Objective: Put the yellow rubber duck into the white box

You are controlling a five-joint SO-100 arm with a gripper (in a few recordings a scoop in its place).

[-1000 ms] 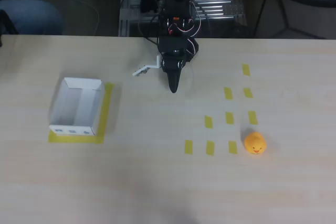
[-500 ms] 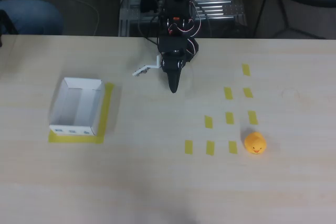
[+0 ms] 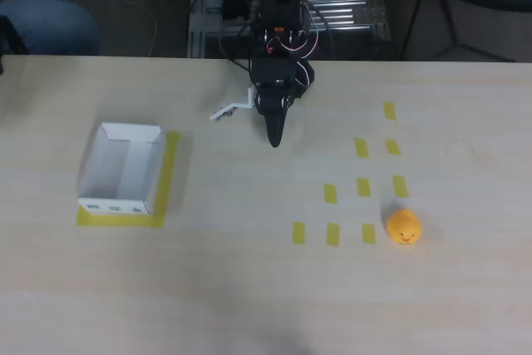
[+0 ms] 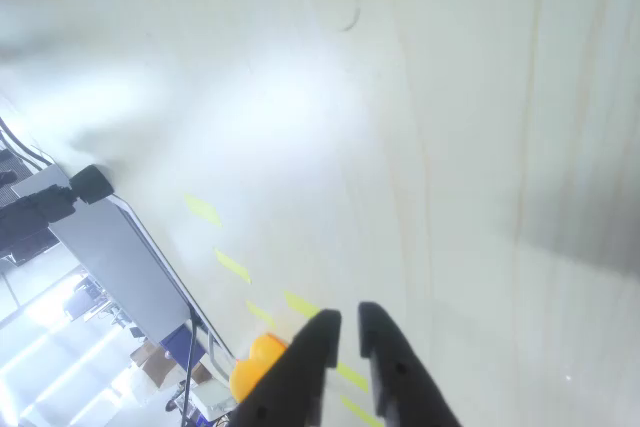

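While the gripper [image 3: 273, 140] sits nearly pressed together, we should spread it and approach the yellow rubber duck [image 3: 404, 228] squarely from above.

From the wrist view, the hand [image 4: 345, 325] shows two dark fingers [image 4: 300, 372] almost together, a thin gap between them, over the pale desk [image 4: 480, 147]. The yellow rubber duck [image 4: 258, 367] peeks out just left of them, near yellow tape strips [image 4: 232, 265].
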